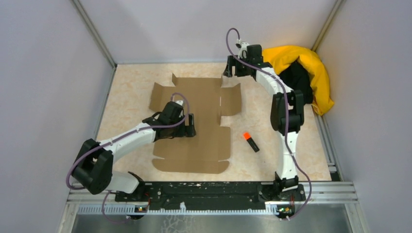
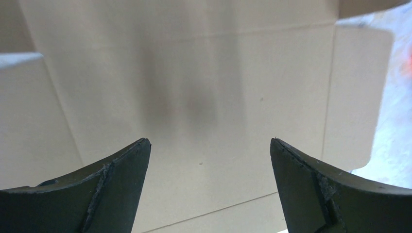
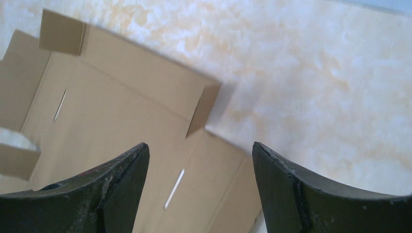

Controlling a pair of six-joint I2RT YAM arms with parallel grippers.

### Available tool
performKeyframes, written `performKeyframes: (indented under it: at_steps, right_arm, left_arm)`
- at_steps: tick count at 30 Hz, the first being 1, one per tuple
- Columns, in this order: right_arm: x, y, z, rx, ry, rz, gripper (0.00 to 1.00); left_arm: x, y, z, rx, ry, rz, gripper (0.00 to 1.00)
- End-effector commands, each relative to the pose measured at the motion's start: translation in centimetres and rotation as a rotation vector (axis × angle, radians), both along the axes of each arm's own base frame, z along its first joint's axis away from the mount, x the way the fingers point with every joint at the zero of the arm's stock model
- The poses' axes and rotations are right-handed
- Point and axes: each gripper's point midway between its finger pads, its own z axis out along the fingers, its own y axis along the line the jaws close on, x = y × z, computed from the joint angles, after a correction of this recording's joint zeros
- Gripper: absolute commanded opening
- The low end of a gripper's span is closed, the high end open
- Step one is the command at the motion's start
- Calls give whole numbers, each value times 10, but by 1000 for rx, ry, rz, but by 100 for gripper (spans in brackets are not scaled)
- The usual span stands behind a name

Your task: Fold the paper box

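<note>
The box (image 1: 209, 141) lies flat at centre frame; probably light, stiff card, best taken by a flap edge. Left gripper (image 2: 210, 141) gapes over it, empty; right gripper (image 3: 200, 144) is parted, empty too.

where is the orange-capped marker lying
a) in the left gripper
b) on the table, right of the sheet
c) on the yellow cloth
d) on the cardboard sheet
b: the marker lies on the bare table, apart from the right edge of the paper box.
</note>
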Motion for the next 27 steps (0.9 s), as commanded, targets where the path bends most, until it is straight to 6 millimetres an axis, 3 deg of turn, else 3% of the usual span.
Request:
performKeyframes:
  at_steps: [1,10,17,22,25,26,27]
  right_arm:
    - [32,14,14,-57,-79,9,77]
    - [55,31,-24,-125,-32,-29,75]
    - [57,44,-48,-134,-4,-56,66]
    - [57,40,-62,-138,34,-109,43]
    - [56,35,-62,-144,42,-143,7]
    - [55,33,-62,-148,42,-150,0]
    - [53,31,-58,-152,36,-153,0]
  left_arm:
    - [-14,-3,-29,40,71,3,98]
    - [-8,-7,-36,67,78,3,98]
    - [-8,-7,-40,80,86,2,99]
    - [-9,-6,-43,81,88,4,98]
    - [-10,-4,-47,89,88,9,98]
    - [-9,-4,-48,90,88,12,98]
    - [-9,-3,-50,92,87,14,98]
